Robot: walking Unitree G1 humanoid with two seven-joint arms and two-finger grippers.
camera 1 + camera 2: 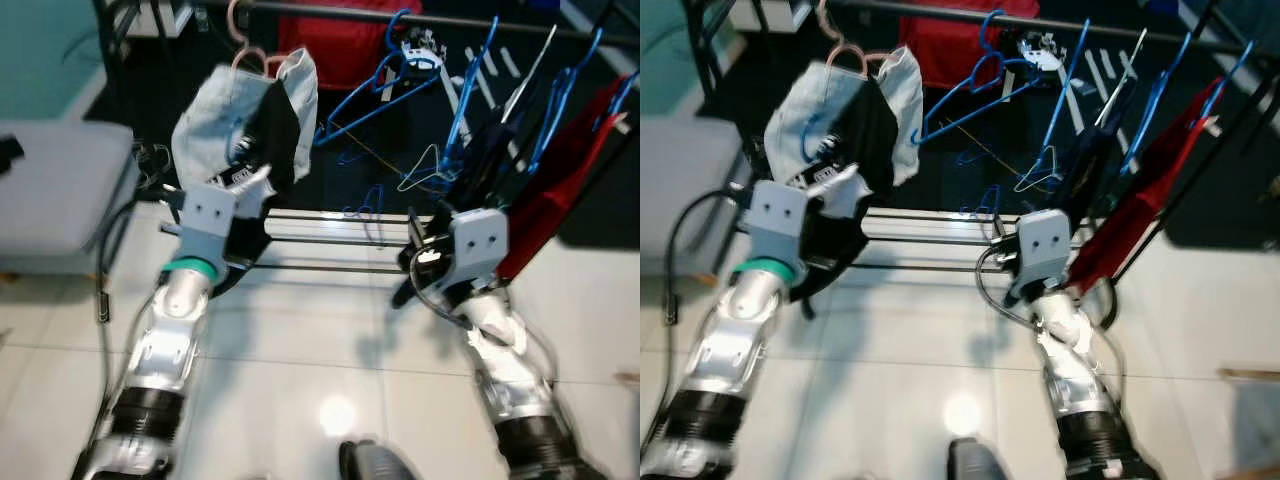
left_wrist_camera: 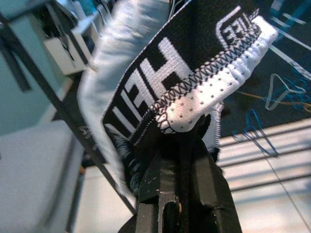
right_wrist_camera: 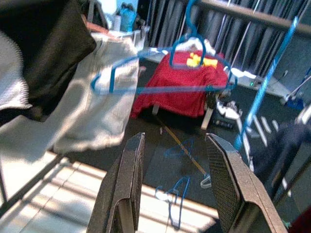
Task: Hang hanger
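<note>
Left gripper (image 2: 182,145): we see its black fingers pinched tight on a fold of black cloth with a white lettered waistband (image 2: 194,92), raised in front of the rack.
Garment (image 1: 245,120): we make out pale grey cloth with a black piece over it, draped on a pink hanger (image 1: 243,50) whose hook reaches up to the rail (image 1: 420,18); whether the hook sits on the rail, we cannot tell.
Right gripper (image 3: 177,189): we see its two fingers spread wide with nothing between them, pointing toward a blue hanger (image 3: 160,73) that hangs from the rail, well apart from the fingertips.
Right arm (image 1: 500,330): we see it lifted beside a red garment (image 1: 565,190) that hangs slanted at the rack's right end.
Rail: we count several blue hangers (image 1: 470,90) along the dark bar, some tilted, with dark clothes (image 1: 495,150) among them.
Floor under rack: we find a small blue hanger (image 1: 365,205) and a pale wire hanger (image 1: 425,170) lying on the dark mat (image 1: 390,140), beside the rack's low dark bars (image 1: 340,225).
Behind rack: we see a red cloth (image 3: 182,90) spread over something low.
Robot's left: we note a grey cushioned seat (image 1: 60,190) on the white tile floor (image 1: 320,340).
Focus: we find both eye views softly blurred.
</note>
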